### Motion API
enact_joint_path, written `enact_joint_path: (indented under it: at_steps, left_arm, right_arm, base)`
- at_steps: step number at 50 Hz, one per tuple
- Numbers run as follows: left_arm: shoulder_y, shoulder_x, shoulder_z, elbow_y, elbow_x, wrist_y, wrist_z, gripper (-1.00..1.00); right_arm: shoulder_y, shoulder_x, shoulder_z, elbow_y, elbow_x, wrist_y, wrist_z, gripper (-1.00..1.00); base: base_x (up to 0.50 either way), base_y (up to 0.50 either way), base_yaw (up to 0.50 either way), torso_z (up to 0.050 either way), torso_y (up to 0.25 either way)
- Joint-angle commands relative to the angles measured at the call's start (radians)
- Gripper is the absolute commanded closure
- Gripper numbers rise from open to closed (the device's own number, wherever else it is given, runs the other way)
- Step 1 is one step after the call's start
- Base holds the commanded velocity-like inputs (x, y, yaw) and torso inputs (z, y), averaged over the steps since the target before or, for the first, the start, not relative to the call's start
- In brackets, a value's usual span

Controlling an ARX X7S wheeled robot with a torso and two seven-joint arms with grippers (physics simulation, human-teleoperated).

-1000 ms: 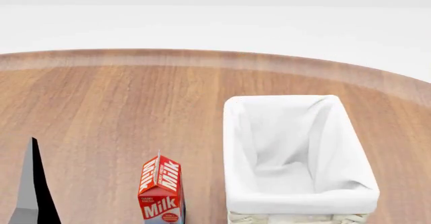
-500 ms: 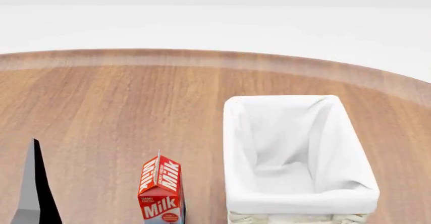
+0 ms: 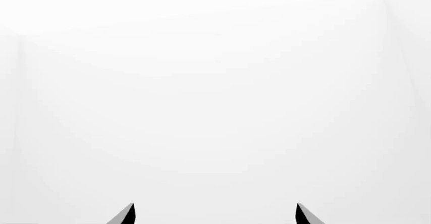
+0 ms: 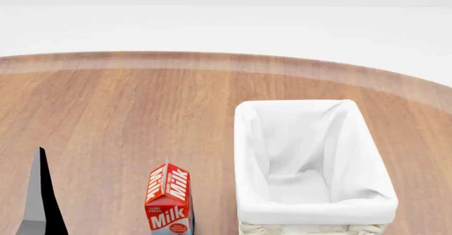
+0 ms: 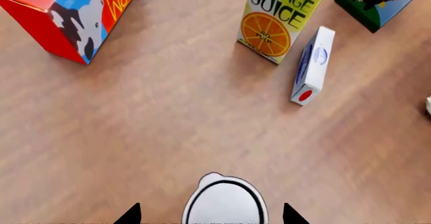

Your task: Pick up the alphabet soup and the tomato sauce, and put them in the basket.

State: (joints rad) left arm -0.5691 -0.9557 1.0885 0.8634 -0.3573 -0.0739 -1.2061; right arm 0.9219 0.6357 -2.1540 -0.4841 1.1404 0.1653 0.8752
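A round wooden table (image 4: 141,102) fills most of the view. The basket (image 4: 314,208), with white cloth lining, stands on it at the right and holds nothing visible. A red milk carton (image 4: 168,199) stands upright just left of it. One dark pointed finger (image 4: 41,198) of the left gripper rises at the lower left edge.

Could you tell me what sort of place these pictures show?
Probably a simulated tabletop grocery-sorting scene, rendered rather than real: a wooden table in a blank white room, holding a lined basket, a milk carton and an orange juice carton.
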Motion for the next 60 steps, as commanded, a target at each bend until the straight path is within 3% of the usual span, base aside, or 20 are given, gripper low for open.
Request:
enact_joint_path:
  at_steps: [1, 60]
  left_arm:
    - [0.004, 0.001, -0.003, -0.003, 0.001, 0.003, 0.003, -1.00]
    - [0.030, 0.022, -0.002, -0.030, 0.019, 0.012, 0.021, -1.00]
  right_arm:
    - [-0.041, -0.008, 0.004, 0.061, -0.021, -0.033, -0.037, -1.00]
    - [-0.129, -0.018, 0.041, 0.240, -0.040, -0.117, -0.151, -1.00]
  base:
    - [0.00, 0.00, 0.00, 0.000, 0.000]
    - [0.00, 0.00, 0.00, 0.000, 0.000]
